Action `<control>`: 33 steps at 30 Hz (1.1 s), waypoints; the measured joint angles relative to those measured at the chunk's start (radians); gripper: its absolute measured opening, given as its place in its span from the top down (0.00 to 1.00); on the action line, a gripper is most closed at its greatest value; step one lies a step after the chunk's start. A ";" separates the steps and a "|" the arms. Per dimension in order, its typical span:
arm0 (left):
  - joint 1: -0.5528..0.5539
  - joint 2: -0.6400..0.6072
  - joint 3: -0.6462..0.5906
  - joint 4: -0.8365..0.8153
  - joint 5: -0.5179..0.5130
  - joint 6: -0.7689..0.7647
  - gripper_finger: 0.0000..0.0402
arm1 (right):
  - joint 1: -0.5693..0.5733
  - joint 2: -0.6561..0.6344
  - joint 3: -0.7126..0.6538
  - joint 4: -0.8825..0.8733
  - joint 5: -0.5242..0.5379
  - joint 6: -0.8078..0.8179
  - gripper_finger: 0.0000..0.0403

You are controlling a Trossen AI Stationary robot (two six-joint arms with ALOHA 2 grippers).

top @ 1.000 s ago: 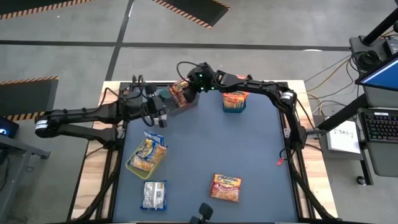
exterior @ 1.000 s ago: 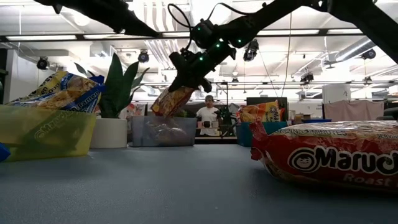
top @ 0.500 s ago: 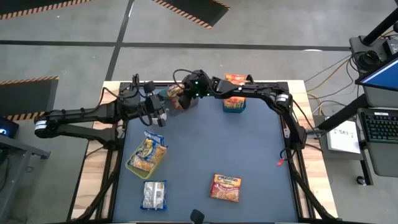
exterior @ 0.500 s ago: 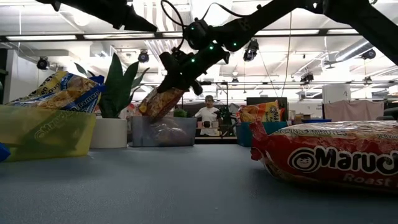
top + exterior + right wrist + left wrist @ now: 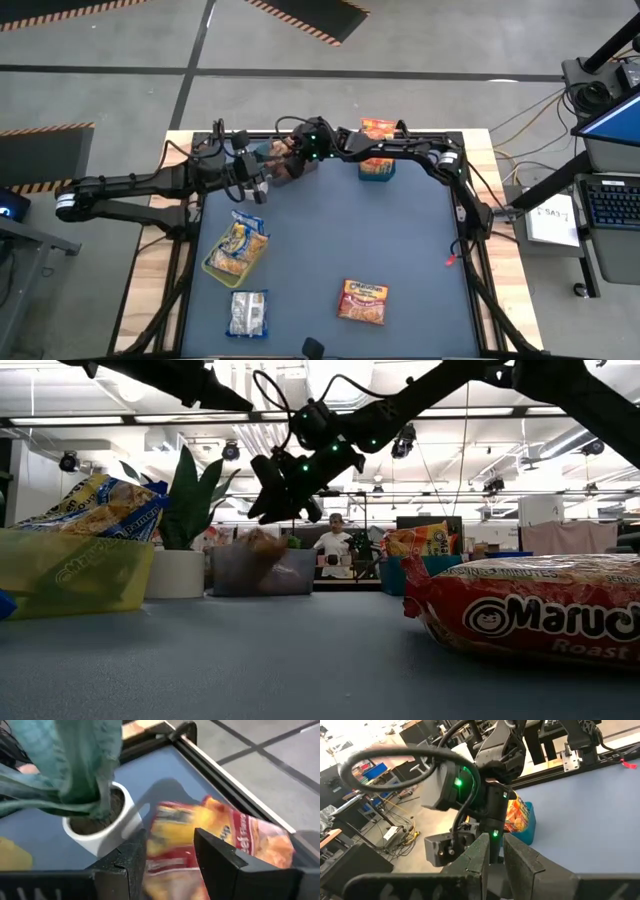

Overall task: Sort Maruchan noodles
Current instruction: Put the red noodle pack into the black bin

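My right gripper (image 5: 292, 158) (image 5: 270, 508) (image 5: 170, 847) hangs open over the grey bin (image 5: 300, 170) (image 5: 290, 572) at the table's far edge. An orange-red Maruchan packet (image 5: 262, 546) (image 5: 165, 840) is below its fingers, blurred, inside the bin's walls; it lies over another orange-red packet (image 5: 250, 837) there. My left gripper (image 5: 258, 186) (image 5: 495, 850) waits shut just left of that bin. Another orange-red packet (image 5: 363, 301) (image 5: 540, 615) and a whitish-silver one (image 5: 248, 312) lie flat near the table's near edge.
A blue bin (image 5: 378, 168) with an orange-red packet stands right of the grey bin. A yellow bin (image 5: 222, 262) (image 5: 70, 575) holds yellow-and-blue packets on the left. A potted plant (image 5: 185, 530) (image 5: 100, 827) stands beside the grey bin. A person shows far behind.
My right gripper carried the orange-red packet toward the table's left, over the grey bin, and sank a little. It then let go, and the packet dropped out of the fingers into the grey bin. My left arm kept still.
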 joint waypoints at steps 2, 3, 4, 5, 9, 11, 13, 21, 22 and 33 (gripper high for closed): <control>0.000 0.000 0.000 0.000 0.000 0.000 0.90 | 0.003 0.000 0.000 0.010 0.000 0.000 0.62; 0.000 0.000 0.000 0.000 0.000 0.000 0.90 | 0.003 0.000 0.000 0.009 0.000 0.001 0.61; 0.000 0.000 0.000 0.000 0.000 0.000 0.90 | 0.003 0.000 0.000 0.007 0.000 0.002 0.61; 0.000 0.000 0.000 0.000 0.000 0.000 0.90 | 0.003 0.000 0.000 0.006 -0.001 0.004 0.61; 0.000 0.000 0.000 0.000 0.000 0.000 0.90 | 0.003 0.000 0.000 0.007 -0.053 -0.006 0.60; 0.000 0.001 0.000 0.000 0.000 0.000 0.90 | 0.003 0.000 0.000 0.006 -0.041 -0.015 0.61; 0.000 0.001 0.000 0.000 0.000 0.000 0.90 | -0.001 -0.003 0.000 0.003 -0.009 -0.009 0.62; 0.000 0.001 0.000 -0.009 0.001 -0.001 0.90 | -0.055 -0.006 0.000 -0.105 0.162 -0.020 0.87; 0.000 0.001 0.000 -0.008 0.001 -0.001 0.90 | -0.058 -0.003 0.000 -0.121 0.160 -0.024 0.91; -0.001 0.001 0.000 -0.007 0.001 -0.001 0.90 | -0.026 0.026 -0.002 -0.144 0.035 -0.009 0.97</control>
